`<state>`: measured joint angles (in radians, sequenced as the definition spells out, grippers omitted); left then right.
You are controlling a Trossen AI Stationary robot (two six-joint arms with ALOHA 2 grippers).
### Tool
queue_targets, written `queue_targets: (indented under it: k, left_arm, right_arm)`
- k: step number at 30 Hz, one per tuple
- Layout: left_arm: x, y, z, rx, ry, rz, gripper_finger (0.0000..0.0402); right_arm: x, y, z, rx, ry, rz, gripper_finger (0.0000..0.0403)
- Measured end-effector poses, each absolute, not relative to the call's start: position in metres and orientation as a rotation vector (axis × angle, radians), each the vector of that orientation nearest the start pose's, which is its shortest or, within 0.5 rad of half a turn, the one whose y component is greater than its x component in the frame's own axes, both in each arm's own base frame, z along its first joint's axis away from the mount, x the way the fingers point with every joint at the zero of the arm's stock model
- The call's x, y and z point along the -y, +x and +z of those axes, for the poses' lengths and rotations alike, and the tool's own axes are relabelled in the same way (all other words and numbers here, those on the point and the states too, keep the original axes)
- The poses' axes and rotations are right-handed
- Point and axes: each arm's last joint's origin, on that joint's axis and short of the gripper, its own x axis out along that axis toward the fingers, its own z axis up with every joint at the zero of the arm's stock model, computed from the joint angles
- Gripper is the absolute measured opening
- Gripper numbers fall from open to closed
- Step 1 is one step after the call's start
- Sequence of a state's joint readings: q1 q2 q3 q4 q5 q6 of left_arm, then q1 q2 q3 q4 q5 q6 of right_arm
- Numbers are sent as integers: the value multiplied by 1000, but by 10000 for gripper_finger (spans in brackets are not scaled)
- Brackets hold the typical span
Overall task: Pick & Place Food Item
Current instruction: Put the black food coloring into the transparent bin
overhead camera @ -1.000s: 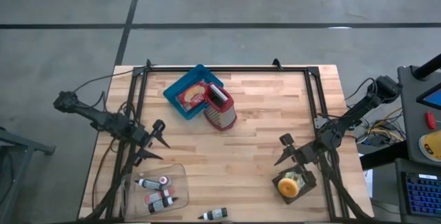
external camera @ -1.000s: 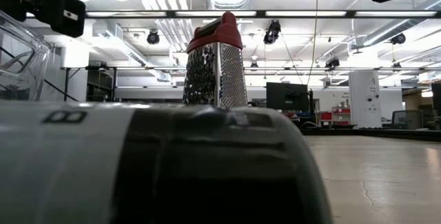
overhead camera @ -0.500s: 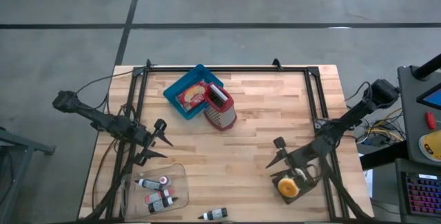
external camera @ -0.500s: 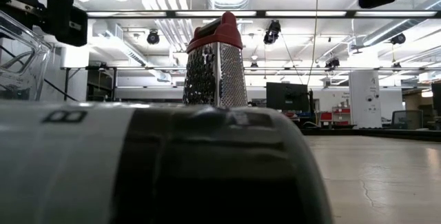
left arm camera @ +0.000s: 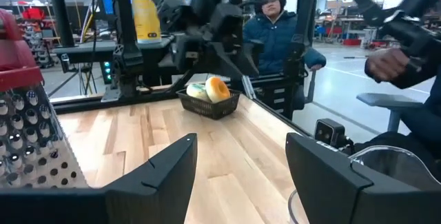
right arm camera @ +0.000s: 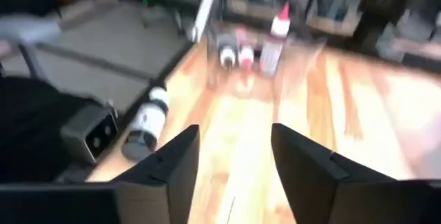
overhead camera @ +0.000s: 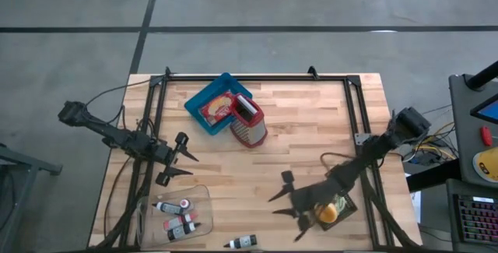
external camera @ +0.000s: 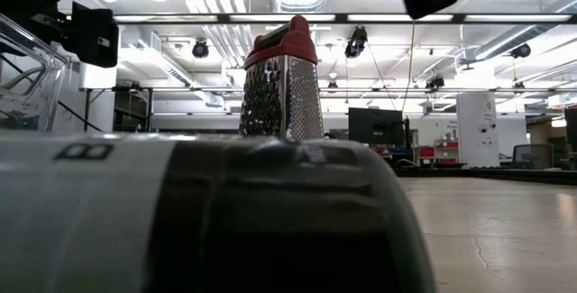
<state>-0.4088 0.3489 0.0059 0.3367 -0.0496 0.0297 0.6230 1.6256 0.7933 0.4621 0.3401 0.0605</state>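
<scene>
Right gripper (overhead camera: 289, 205) has swung off the black basket (overhead camera: 342, 209) toward the near table edge, fingers spread and empty, now pointing across the table toward the clear bin. Food item (overhead camera: 328, 212) sits in that basket at the near right corner, apparently untouched, so I'd say the pick hasn't started and this swing takes the arm away from it. Left gripper (overhead camera: 177, 158) has barely moved, fingers spread, hovering beside the clear bin (overhead camera: 181, 208), well clear of the grater (overhead camera: 248, 121) and blue tray (overhead camera: 208, 99).
</scene>
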Motion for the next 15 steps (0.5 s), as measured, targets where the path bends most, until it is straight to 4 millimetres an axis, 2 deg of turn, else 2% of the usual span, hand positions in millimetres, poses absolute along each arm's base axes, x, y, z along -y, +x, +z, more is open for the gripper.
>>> queue_targets:
  k: [4,9,15]
  left_arm:
    - [46,110,167,-1,33,-355,226]
    - [46,110,167,3,55,-344,226]
    - [45,111,167,5,76,-305,226]
  right_arm:
    - [-202,300,197,-514,-135,236,220]
    - [-222,327,206,-630,-180,237,263]
    - [-242,355,206,-747,-152,312,286]
